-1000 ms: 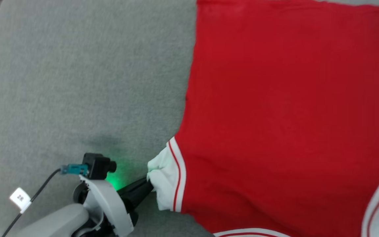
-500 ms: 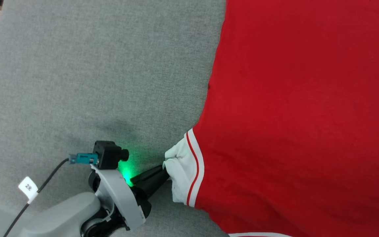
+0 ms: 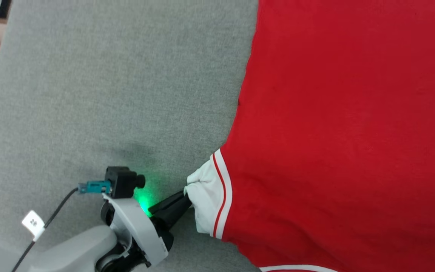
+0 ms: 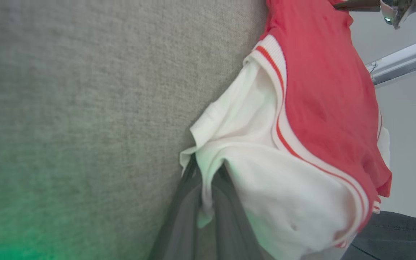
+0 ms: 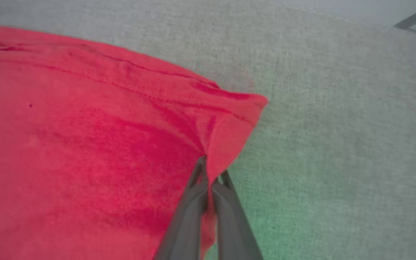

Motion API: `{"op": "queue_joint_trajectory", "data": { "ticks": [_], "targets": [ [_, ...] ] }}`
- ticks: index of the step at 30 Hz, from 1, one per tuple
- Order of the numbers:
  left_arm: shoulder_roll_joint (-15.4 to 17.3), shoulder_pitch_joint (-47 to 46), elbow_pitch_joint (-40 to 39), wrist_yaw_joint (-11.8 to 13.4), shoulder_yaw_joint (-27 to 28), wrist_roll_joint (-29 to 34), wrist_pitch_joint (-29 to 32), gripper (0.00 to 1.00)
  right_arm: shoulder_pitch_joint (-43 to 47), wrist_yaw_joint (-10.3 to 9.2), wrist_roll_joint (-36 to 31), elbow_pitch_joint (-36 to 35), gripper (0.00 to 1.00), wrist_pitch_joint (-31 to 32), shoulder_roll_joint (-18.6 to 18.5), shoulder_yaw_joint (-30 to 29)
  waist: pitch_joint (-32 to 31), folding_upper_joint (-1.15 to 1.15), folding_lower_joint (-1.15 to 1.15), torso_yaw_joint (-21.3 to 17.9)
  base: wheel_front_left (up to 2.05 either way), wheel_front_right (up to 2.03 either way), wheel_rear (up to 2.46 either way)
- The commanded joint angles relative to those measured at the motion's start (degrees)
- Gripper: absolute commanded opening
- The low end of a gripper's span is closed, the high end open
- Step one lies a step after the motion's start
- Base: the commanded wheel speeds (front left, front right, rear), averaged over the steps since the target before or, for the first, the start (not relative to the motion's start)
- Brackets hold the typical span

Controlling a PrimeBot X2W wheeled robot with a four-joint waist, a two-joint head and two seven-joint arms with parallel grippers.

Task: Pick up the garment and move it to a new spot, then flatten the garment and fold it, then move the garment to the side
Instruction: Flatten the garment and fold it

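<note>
Garment (image 3: 334, 132) lies spread mostly flat on the grey fabric surface (image 3: 108, 75), well in from its left edge. It looks thin, limp and light, so expect it to sag and drag rather than move as a sheet. Left gripper (image 3: 185, 197) is pinched on the bunched white sleeve (image 3: 202, 189), right gripper (image 5: 209, 169) is pinched on a red hem corner; seamed edges like these look like the firmest holds.

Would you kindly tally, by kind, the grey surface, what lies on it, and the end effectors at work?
Bright red soft fabric garment with white striped-trim panels: 1
Dark two-fingered end effectors: 2, the left end effector and the right end effector, both shut on the garment
Grey woven fabric surface: 1
Total: 4
</note>
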Motion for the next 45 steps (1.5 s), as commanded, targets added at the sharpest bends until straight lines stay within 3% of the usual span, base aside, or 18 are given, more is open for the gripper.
{"op": "queue_joint_trajectory", "data": {
  "ticks": [1,8,13,19,23,30,34,38,39,40,41,45],
  "targets": [
    [-2.8,2.6,3.9,2.8,-0.3,-2.0,0.1,0.00,3.5,-0.10,3.2,-2.5,0.00,-0.4,-1.8,1.4,-4.1,0.00,0.00,-1.3,0.00,0.00,0.00],
    [0.3,7.5,2.3,2.1,1.9,-1.5,-1.0,0.00,19.5,-0.10,16.5,-18.5,0.00,1.3,-11.0,6.4,-11.4,0.00,0.00,-4.5,0.00,0.00,0.00],
    [1.4,9.7,1.5,1.7,4.1,-0.3,-1.2,0.00,34.7,-0.10,24.1,-30.8,0.00,2.6,-17.3,5.4,-14.6,0.00,0.00,-6.4,0.00,0.00,0.00],
    [1.5,10.8,1.1,1.7,7.1,1.1,-1.3,0.00,50.7,-0.10,26.8,-40.7,0.00,1.5,-19.8,1.6,-15.7,0.00,0.00,-7.9,0.00,0.00,0.00],
    [1.0,12.0,1.1,1.9,9.6,3.3,-1.3,0.00,63.0,-0.10,25.7,-47.1,0.00,-0.9,-17.1,-3.8,-16.0,0.00,0.00,-8.4,0.00,0.00,0.00],
    [0.3,13.3,1.2,2.0,12.3,5.4,-1.3,0.00,81.6,-0.10,21.8,-58.9,0.00,0.2,-8.1,-9.1,-15.8,0.00,0.00,-9.1,0.00,0.00,0.00],
    [0.0,13.7,1.6,2.0,13.0,6.1,-1.3,0.00,85.7,-0.10,19.1,-62.5,0.00,1.3,-3.6,-9.6,-15.5,0.00,0.00,-9.7,0.00,0.00,0.00],
    [-0.2,13.4,2.1,2.0,13.1,6.5,-1.3,0.00,86.4,-0.10,16.2,-63.3,0.00,1.7,-1.3,-9.2,-15.5,0.00,0.00,-9.9,0.00,0.00,0.00],
    [-0.2,13.2,2.2,1.9,13.1,6.5,-1.3,0.00,86.0,-0.10,15.6,-63.7,0.04,1.1,-0.9,-9.3,-15.5,0.00,0.00,-10.0,0.00,0.00,0.00],
    [-0.2,13.2,2.3,1.9,13.1,6.6,-1.3,0.00,85.5,-0.10,15.2,-63.9,0.46,0.6,-0.6,-9.8,-15.6,0.00,0.00,-10.0,0.00,0.00,0.00],
    [-0.2,13.1,2.4,1.9,13.1,6.6,-1.3,0.00,85.1,-0.10,14.9,-64.4,1.00,0.2,-0.5,-10.3,-15.6,0.00,0.00,-10.0,0.00,0.00,0.00],
    [-0.5,13.2,2.5,1.9,13.0,6.9,-1.3,0.00,86.0,-0.10,15.9,-67.9,1.00,-0.2,-0.9,-13.7,-16.0,0.00,0.00,-9.6,0.00,0.00,0.00]
  ]
}}
